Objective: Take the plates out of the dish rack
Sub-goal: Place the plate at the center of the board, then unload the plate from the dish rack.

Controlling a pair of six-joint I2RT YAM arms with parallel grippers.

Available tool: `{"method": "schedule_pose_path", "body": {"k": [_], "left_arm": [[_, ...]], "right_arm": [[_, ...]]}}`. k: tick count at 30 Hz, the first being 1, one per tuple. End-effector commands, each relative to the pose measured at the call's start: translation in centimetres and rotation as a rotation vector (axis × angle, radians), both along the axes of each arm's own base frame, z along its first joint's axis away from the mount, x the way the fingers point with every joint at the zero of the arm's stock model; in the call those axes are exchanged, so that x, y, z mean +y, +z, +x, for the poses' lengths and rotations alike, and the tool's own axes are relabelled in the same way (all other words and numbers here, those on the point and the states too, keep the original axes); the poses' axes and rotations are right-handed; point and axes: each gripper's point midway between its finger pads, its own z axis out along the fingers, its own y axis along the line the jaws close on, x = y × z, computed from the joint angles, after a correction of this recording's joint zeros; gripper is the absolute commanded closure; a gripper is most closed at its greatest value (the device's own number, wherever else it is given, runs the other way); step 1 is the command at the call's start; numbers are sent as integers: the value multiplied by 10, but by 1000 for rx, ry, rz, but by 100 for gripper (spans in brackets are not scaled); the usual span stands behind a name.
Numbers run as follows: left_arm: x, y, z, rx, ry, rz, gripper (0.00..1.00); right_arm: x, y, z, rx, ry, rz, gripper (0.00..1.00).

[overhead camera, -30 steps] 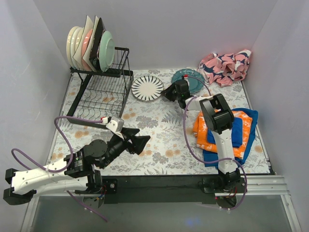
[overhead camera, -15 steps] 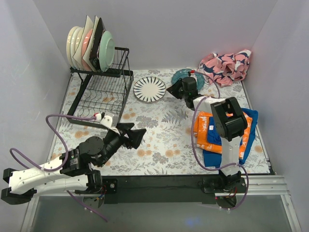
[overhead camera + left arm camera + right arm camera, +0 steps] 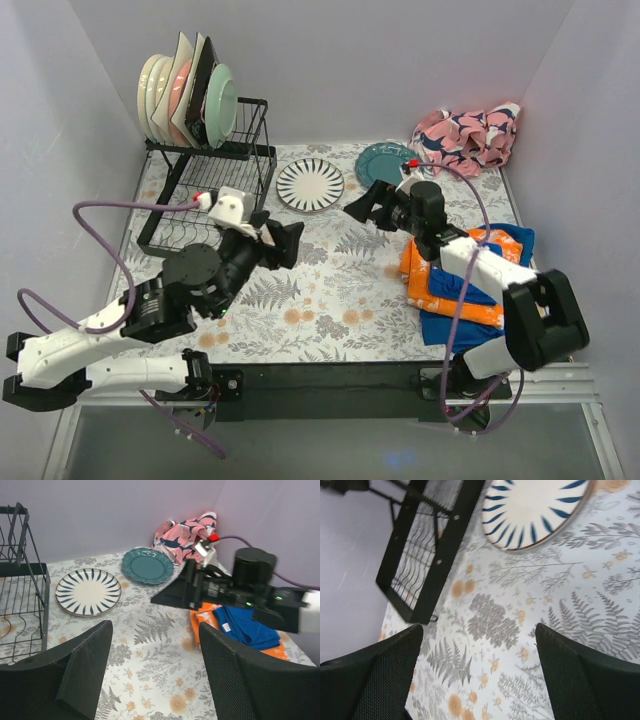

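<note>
Pale lilac walls (image 3: pixel 330 60) enclose a worktop (image 3: pixel 330 300) covered with a fern-and-flower print. Far left: the dish rack (image 3: pixel 210 190), black wire, with several plates (image 3: pixel 185 95) standing on edge, packed together, in its raised upper tier; round cream ones sit at the left end, square cream ones in the middle, a pale green one at the right end. Two further plates lie flat on the worktop, apart from each other: the striped plate (image 3: pixel 309 184) just right of the rack, and the teal plate (image 3: pixel 386 160) beyond it, near the pink cloth (image 3: pixel 468 137) crumpled in the far right corner. An orange and blue cloth (image 3: pixel 470 290) lies by the right edge, the right arm (image 3: pixel 480 262) passing over it. Left gripper (image 3: pixel 290 243): above the worktop beside the rack's near right corner, fingers apart, nothing between them. Right gripper (image 3: pixel 365 204): above the worktop on the near side of the gap between the striped and teal plates, pointing left, fingers spread wide, nothing held; its wrist view shows bare print between the fingers, with the striped plate's rim and the rack's corner beyond
</note>
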Motion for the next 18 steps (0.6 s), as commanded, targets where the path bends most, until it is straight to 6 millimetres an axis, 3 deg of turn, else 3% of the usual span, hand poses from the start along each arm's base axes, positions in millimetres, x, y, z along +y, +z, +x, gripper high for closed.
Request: {"method": "schedule_pose_path", "body": {"k": [1, 2, 4, 5, 8, 9, 11, 12, 14, 15, 16, 17, 18], "left_arm": [[-32, -14, 28, -1, 15, 199, 32], [-36, -2, 35, 3, 2, 176, 31], [-41, -11, 62, 77, -39, 187, 31], [-44, -3, 78, 88, -28, 182, 32], [-25, 4, 116, 108, 68, 200, 33], [-13, 24, 126, 86, 89, 166, 33], [-5, 34, 141, 94, 98, 145, 32], [14, 52, 150, 82, 142, 122, 32], [26, 60, 162, 89, 176, 122, 32], [39, 49, 179, 124, 226, 155, 32], [50, 64, 184, 104, 263, 143, 32], [59, 64, 191, 110, 295, 154, 32], [75, 49, 209, 159, 346, 186, 32]], "right_arm": [[-2, 19, -56, -104, 118, -23, 2], [-8, 30, -66, -130, 108, -20, 2], [-10, 33, -80, -157, 127, -30, 1], [-14, 40, -88, -182, 132, -29, 2], [-20, 43, -107, -212, 159, -58, 2], [-21, 42, -112, -219, 173, -63, 2], [-25, 40, -121, -244, 187, -78, 2], [-27, 38, -123, -250, 188, -82, 2], [-30, 39, -127, -272, 184, -88, 2], [-31, 37, -129, -273, 185, -91, 2], [-32, 38, -130, -280, 183, -89, 2], [-32, 38, -130, -283, 185, -89, 2], [-32, 38, -131, -284, 189, -88, 2]]}}
